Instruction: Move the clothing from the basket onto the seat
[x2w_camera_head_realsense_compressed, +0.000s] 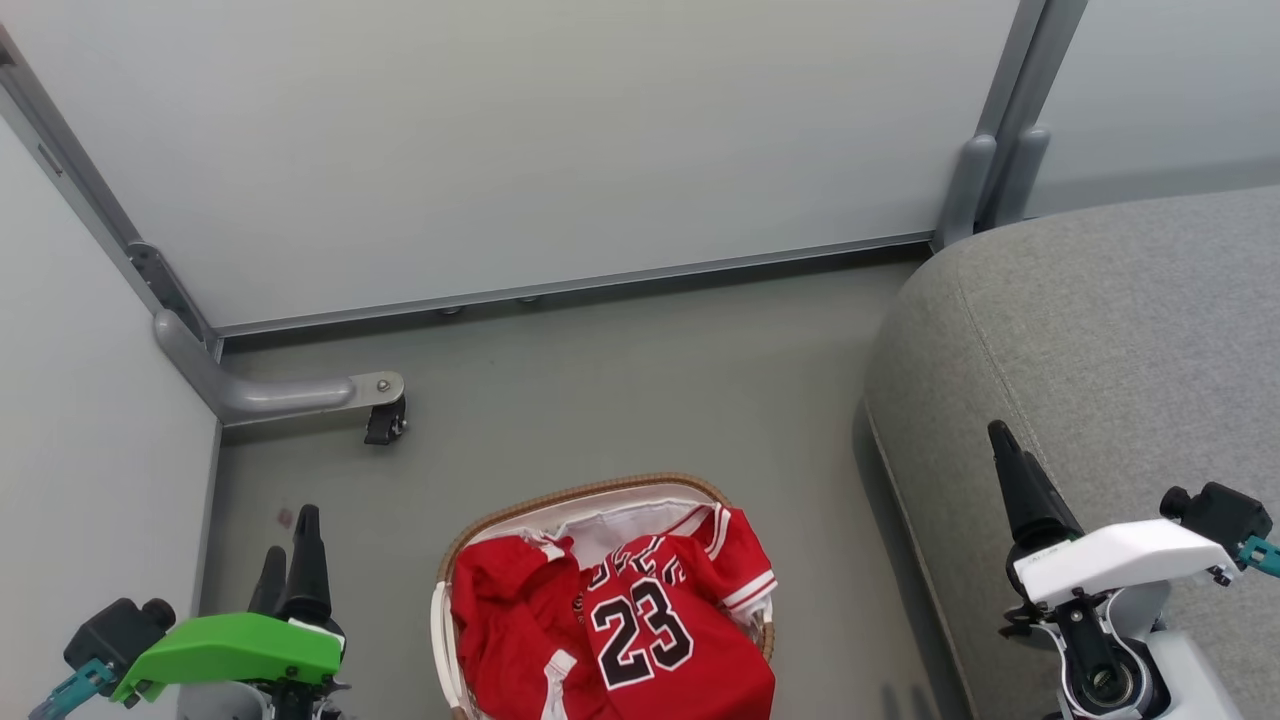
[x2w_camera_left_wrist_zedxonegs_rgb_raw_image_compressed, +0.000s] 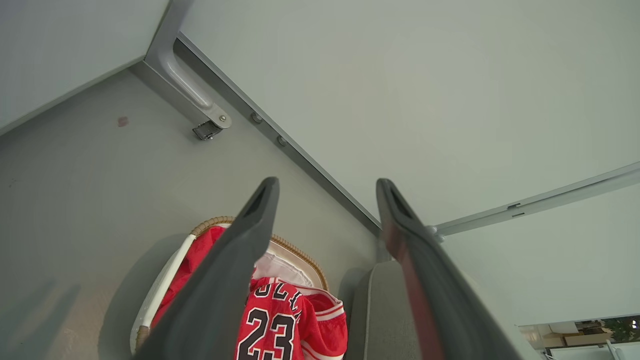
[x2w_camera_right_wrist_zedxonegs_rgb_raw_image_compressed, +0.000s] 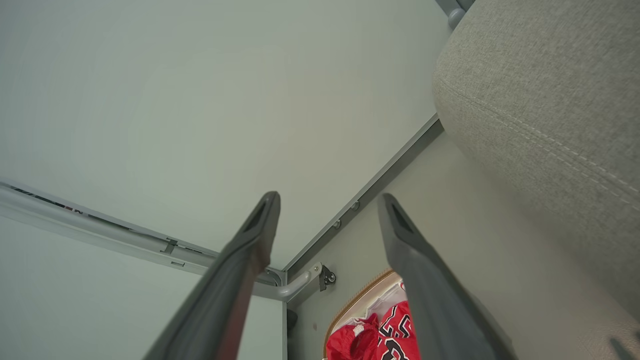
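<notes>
Fingers (x2w_camera_left_wrist_zedxonegs_rgb_raw_image_compressed: 235, 270) of the left end effector (x2w_camera_left_wrist_zedxonegs_rgb_raw_image_compressed: 327, 182) stand spread wide with nothing between them, and they touch nothing. The right end effector (x2w_camera_right_wrist_zedxonegs_rgb_raw_image_compressed: 327, 197) is likewise released, its two dark fingers parted and bare. From the head view the left one sits low on the robot's left under a green cover (x2w_camera_head_realsense_compressed: 235, 645), and the right one sits low on the robot's right under a white cover (x2w_camera_head_realsense_compressed: 1120, 560), its finger showing against the grey cushion.

Between the two, on the floor (x2w_camera_head_realsense_compressed: 620, 380), stands the basket (x2w_camera_head_realsense_compressed: 580, 493), white plastic with a brown woven rim. The clothing (x2w_camera_head_realsense_compressed: 640, 620), red with striped trim and a black 23, lies heaped inside it and spills over the rim on the side nearer the sofa. A strip of white liner (x2w_camera_head_realsense_compressed: 620, 525) shows at the far end of the basket.

The seat (x2w_camera_head_realsense_compressed: 1100, 330) is on the robot's right, near the basket but apart from it, with bare floor between them.

Further out, pale partition panels (x2w_camera_head_realsense_compressed: 550, 150) close off the corner, and a grey foot with a small black caster (x2w_camera_head_realsense_compressed: 385, 422) rests on the floor beyond the left end effector.
</notes>
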